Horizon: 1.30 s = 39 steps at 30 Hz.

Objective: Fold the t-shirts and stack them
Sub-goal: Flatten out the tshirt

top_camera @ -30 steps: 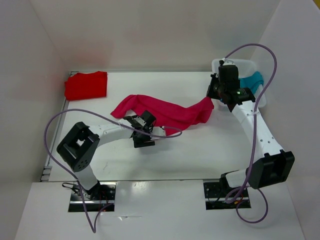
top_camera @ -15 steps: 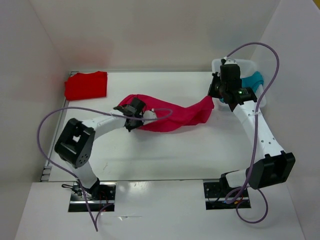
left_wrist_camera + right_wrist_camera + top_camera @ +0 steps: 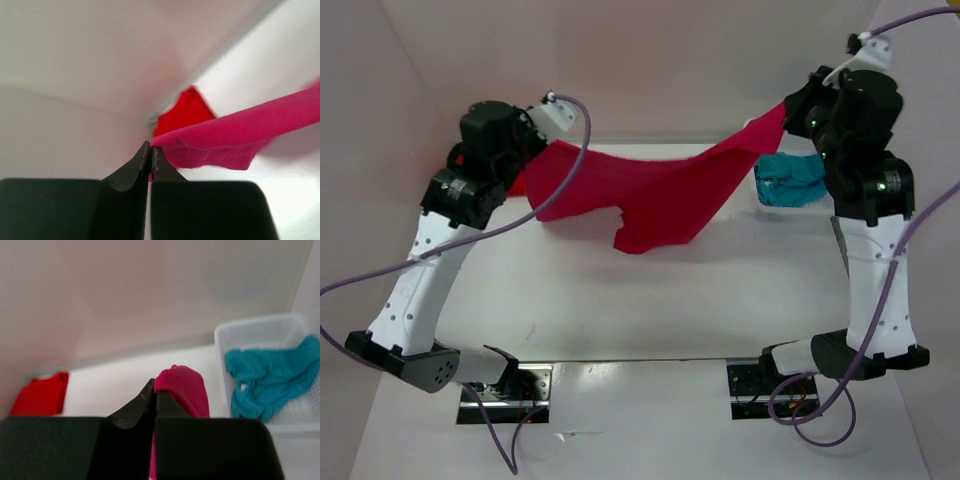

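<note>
Left claw [image 3: 151, 151] and right claw [image 3: 155, 390] are each clamping an end of the crimson-pink shirt [image 3: 650, 190], holding it stretched above the tabletop [image 3: 670, 300]. Teal shirt [image 3: 790, 182] is sitting in the basket [image 3: 260, 332], red shirt [image 3: 42, 392] lying far-left.

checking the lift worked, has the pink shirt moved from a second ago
Yes. The pink shirt has lifted off the table and moved back; its right end now shows beyond the basket.
</note>
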Each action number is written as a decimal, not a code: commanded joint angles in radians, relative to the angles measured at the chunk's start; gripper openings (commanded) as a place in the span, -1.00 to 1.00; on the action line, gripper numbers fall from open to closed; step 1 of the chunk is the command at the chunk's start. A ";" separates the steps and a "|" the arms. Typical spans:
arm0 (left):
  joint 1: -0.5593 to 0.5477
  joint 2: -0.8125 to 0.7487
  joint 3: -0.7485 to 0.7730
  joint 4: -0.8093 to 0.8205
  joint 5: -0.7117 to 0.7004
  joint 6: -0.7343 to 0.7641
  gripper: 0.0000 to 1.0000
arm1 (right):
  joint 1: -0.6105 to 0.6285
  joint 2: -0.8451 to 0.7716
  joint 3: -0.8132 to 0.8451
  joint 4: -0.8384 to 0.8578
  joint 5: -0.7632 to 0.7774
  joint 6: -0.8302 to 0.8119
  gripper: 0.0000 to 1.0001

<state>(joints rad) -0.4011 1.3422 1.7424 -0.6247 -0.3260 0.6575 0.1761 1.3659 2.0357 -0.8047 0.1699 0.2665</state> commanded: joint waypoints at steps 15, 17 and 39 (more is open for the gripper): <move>0.061 -0.055 0.046 0.028 -0.153 0.129 -1.00 | 0.077 0.076 0.040 -0.044 0.011 0.007 -1.00; 0.074 0.004 0.000 0.071 -0.144 0.155 -1.00 | 0.077 0.184 0.055 -0.011 0.000 0.007 -1.00; 0.288 0.696 1.390 -0.413 0.140 -0.078 -1.00 | -0.043 0.330 0.364 -0.013 0.054 -0.007 -1.00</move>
<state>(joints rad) -0.1261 1.9804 3.0726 -0.8581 -0.2504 0.5953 0.1295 1.7805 2.5027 -0.8589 0.1635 0.2962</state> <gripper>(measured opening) 0.010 0.007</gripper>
